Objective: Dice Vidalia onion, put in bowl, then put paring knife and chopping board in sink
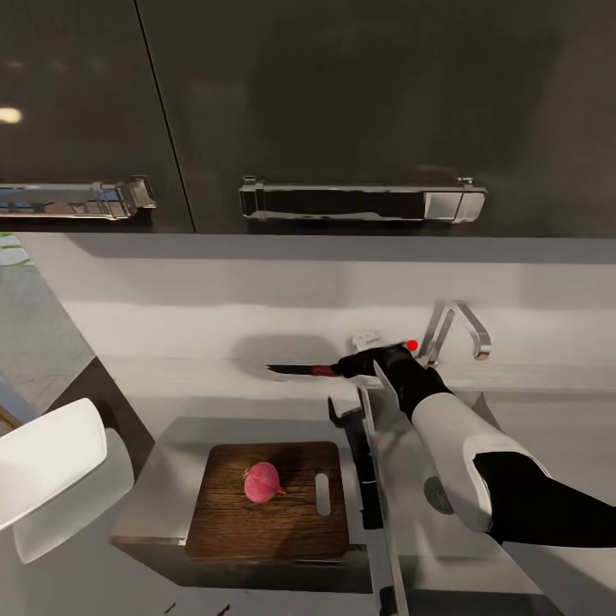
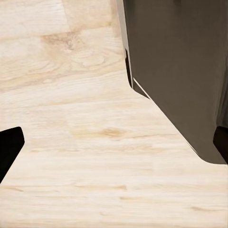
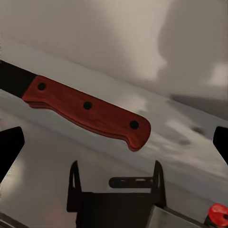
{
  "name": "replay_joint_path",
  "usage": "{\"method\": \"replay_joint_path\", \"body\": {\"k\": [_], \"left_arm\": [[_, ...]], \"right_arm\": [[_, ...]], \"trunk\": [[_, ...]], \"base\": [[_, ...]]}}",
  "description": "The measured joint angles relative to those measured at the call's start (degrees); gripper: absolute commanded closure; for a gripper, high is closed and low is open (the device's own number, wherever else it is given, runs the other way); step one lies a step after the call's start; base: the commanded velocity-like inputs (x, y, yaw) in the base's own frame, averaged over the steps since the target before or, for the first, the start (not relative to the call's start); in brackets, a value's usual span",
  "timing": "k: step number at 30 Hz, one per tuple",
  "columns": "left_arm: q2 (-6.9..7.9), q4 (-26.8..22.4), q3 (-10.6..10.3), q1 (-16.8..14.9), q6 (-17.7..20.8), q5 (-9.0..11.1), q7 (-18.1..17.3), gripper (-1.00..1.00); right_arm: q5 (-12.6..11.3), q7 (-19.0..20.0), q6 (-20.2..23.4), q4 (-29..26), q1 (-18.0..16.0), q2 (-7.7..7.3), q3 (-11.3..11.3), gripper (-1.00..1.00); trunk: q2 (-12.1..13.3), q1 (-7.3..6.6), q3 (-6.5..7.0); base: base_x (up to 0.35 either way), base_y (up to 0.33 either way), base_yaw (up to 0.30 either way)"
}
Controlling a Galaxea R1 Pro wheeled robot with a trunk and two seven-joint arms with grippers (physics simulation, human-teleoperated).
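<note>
The right gripper (image 1: pixel 364 366) is extended over the countertop (image 1: pixel 205 376) at the backsplash, beside the chrome tap (image 1: pixel 458 329) with its red knob (image 1: pixel 411 346). The paring knife (image 1: pixel 301 370) lies level just off the fingertips, blade pointing away from the tap. In the right wrist view its red-brown handle (image 3: pixel 88 111) sits between the two dark fingertips (image 3: pixel 9 147), which stand wide apart; contact with the handle cannot be confirmed.

The Vidalia onion (image 1: pixel 263 482) rests whole on the chopping board (image 1: pixel 257 526), near the handle slot. The sink (image 1: pixel 411 513) lies directly beside the board. The white chair (image 1: pixel 43 466) stands well apart on the opposite side.

Glossy black upper cabinets (image 1: pixel 342 103) with chrome handles (image 1: pixel 359 202) span overhead.

The left gripper (image 2: pixel 114 142) faces pale wood flooring (image 2: pixel 85 142) and a dark cabinet corner (image 2: pixel 180 66), jaws spread.
</note>
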Motion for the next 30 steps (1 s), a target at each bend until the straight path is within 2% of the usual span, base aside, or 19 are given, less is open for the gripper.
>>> {"method": "replay_joint_path", "body": {"k": [11, 14, 17, 20, 26, 30], "left_arm": [[0.00, 0.00, 0.00, 0.02, 0.00, 0.00, -0.02, -1.00], [0.00, 0.00, 0.00, 0.08, 0.00, 0.00, -0.06, -1.00], [0.00, 0.00, 0.00, 0.17, 0.00, 0.00, -0.08, -1.00], [0.00, 0.00, 0.00, 0.20, 0.00, 0.00, -0.07, -1.00], [0.00, 0.00, 0.00, 0.26, 0.00, 0.00, -0.05, -1.00], [-0.02, 0.00, 0.00, 0.26, 0.00, 0.00, -0.07, -1.00]], "right_arm": [[-0.16, 0.38, -0.03, -0.31, 0.00, 0.06, 0.00, -1.00], [-1.32, 0.50, -0.24, -0.37, 0.00, 0.04, 0.00, -1.00], [-4.67, 0.52, -0.57, -1.49, 0.00, 0.07, 0.16, -1.00], [-5.88, 0.55, -0.61, -2.30, 0.00, 0.09, 0.27, -1.00], [-5.98, 4.15, -0.57, -2.43, 0.00, -0.11, 0.20, -1.00], [-5.95, 5.12, -0.56, -2.45, 0.00, -0.29, 0.17, -1.00]], "trunk": [[0.00, 0.00, 0.00], [0.00, 0.00, 0.00], [0.00, 0.00, 0.00], [0.00, 0.00, -0.11], [0.00, 0.00, -0.62], [0.00, 0.00, -0.99]], "base": [[0.000, 0.000, 0.000], [0.000, 0.000, 0.000], [0.000, 0.000, 0.000], [0.000, 0.000, 0.000], [0.000, 0.000, 0.000], [0.000, 0.000, 0.000]]}}
